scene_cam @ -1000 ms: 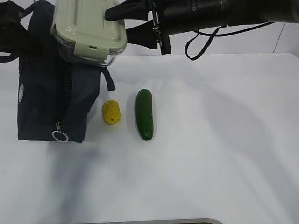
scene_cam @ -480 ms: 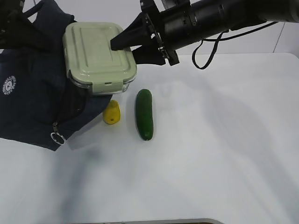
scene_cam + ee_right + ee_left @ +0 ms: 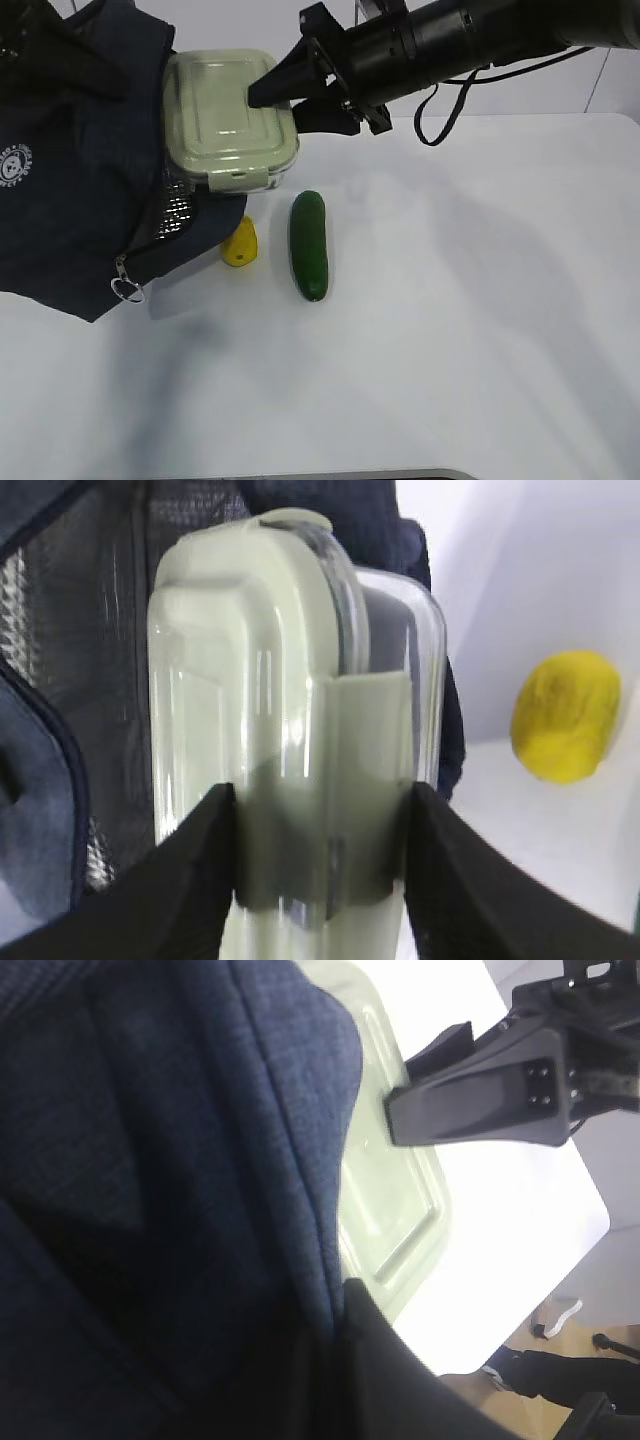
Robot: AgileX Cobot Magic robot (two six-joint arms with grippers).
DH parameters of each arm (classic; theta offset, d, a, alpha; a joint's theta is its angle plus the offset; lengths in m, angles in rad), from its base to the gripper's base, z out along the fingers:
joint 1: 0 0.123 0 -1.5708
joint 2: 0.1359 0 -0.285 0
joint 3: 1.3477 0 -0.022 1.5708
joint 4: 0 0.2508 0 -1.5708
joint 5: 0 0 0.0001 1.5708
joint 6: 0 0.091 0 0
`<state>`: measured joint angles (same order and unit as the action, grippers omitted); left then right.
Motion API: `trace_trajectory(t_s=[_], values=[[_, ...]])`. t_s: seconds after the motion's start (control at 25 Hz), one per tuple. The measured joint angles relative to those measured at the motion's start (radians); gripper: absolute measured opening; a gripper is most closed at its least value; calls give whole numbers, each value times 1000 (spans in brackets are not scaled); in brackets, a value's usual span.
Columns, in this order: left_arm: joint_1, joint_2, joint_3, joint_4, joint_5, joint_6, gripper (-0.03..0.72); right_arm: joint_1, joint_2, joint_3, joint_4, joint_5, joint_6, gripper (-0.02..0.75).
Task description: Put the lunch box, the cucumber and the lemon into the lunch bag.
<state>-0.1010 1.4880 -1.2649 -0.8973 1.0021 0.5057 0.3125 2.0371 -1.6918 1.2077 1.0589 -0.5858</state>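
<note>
The lunch box (image 3: 229, 117), clamped at one end by the right gripper (image 3: 262, 99), has been carried down to the lunch bag (image 3: 75, 170) mouth, held up by the closed left gripper (hidden). Lemon (image 3: 240, 243) and cucumber (image 3: 308, 244) remain mid-table.

the right arm reaches in from the upper right, lying almost level and pointing left. its right claw (image 3: 290, 100) stands half open with a finger (image 3: 175, 880) on each side of the lunch box (image 3: 228, 118), gripping it at one end. the left claw (image 3: 45, 50) sits at the upper left, mostly hidden by the bag (image 3: 70, 170); it is closed, pinching the bag's fabric.
</note>
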Motion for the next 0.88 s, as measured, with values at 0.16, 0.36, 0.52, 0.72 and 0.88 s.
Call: trace_trajectory(t_s=[0.16, 0.36, 0.52, 0.72, 0.88], values=[[0, 0, 0, -36, 0, 22, 3, 19, 0, 0, 109, -16, -18, 377], [0, 34, 0, -122, 3, 72, 3, 53, 0, 0, 130, -16, -25, 377], [0, 58, -1, -148, 3, 93, 2, 59, 9, 0, 125, -26, -29, 377], [0, 106, -1, -151, -4, 124, 2, 75, 82, 0, 211, -28, -45, 377], [0, 142, -1, -152, -15, 152, 2, 99, 136, -5, 308, -45, -91, 377]])
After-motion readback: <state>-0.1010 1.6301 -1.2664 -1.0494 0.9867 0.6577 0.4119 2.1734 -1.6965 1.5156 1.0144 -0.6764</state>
